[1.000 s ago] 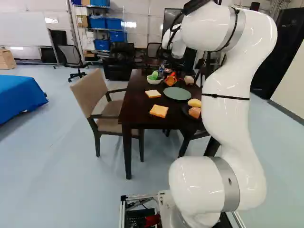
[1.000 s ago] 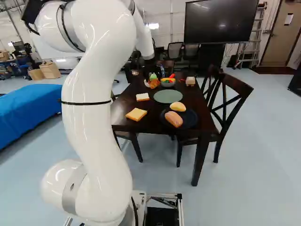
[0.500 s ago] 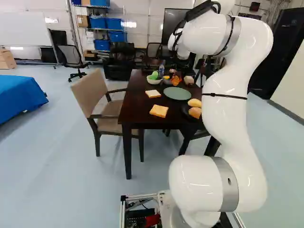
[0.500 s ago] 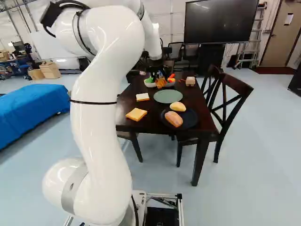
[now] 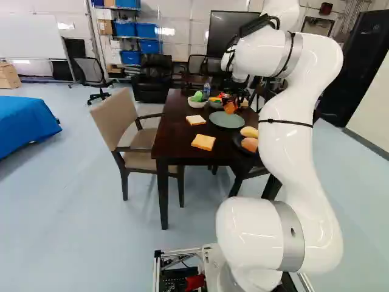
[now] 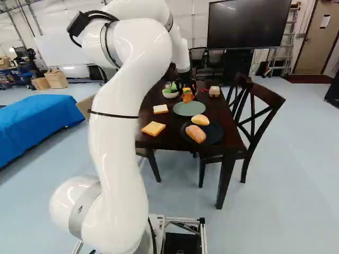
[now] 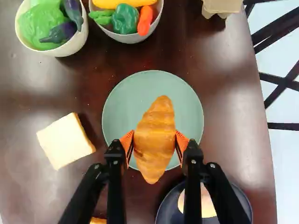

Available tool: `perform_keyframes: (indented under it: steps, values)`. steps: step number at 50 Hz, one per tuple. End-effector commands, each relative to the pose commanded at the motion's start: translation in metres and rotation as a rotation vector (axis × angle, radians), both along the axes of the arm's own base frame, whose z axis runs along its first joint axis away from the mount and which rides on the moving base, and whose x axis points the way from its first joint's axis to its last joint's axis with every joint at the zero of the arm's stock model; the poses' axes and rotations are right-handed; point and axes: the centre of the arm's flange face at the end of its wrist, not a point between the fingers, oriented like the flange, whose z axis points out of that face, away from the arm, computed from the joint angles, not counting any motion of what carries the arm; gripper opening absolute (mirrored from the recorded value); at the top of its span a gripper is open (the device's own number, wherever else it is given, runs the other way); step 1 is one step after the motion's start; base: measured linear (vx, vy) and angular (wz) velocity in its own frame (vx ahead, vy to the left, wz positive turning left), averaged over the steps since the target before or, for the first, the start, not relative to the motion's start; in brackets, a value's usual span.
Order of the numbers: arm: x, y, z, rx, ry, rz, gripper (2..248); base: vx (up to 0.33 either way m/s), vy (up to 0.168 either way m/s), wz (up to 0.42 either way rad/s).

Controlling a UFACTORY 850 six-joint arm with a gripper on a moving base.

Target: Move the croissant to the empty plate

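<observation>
Nearest me, the white arm (image 6: pixel 119 132) is rising from its base and arching over the worktop (image 6: pixel 172 120), coming at the food from above, presumably so that nothing standing there is in its way. Toward the worktop's near side, a dark plate (image 6: pixel 216 136) is carrying a pinkish-brown bread roll (image 6: pixel 196 133) and a yellow bun (image 6: pixel 200 120), so it isn't serving as the target. Across from it, two bread slices are lying directly on the wood, the nearer one (image 6: pixel 153 128) and the farther one (image 6: pixel 160 109), well outside the landing spot.

Beyond the dark plate, the green plate (image 7: pixel 187 98) is lying bare, waiting for the croissant (image 7: pixel 155 140). The end effector (image 7: pixel 154 141) is pointing down and clamping the croissant, its orange pads (image 7: pixel 127 143) pressing the two sides of the broad middle; that is leaving both tapered ends free, which should keep it balanced. In the wrist view the croissant is overlapping the plate, one tip reaching past the rim, so I'm judging that a little centring, then a gentle lowering and release, is remaining. Letting go too high could send it rolling.

Farther back, a white bowl (image 7: pixel 77 47) and a grey bowl (image 7: pixel 126 38) are keeping the toy vegetables together.
</observation>
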Motion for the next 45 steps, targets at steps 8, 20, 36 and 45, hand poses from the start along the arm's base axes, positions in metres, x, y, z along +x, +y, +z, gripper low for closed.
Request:
perform_keyframes:
  steps: [8,20,36,45]
  values:
    - [0.004,-0.006,-0.012,0.003,0.012,-0.007,133,0.000,0.000,0.000]
    - [0.011,-0.011,-0.029,0.007,0.028,-0.011,133,0.000,0.000,0.000]
    - [0.020,-0.014,-0.052,0.013,0.051,-0.011,133,0.000,0.000,0.000]
    - [0.023,-0.014,-0.066,0.017,0.066,-0.011,133,0.000,0.000,0.000]
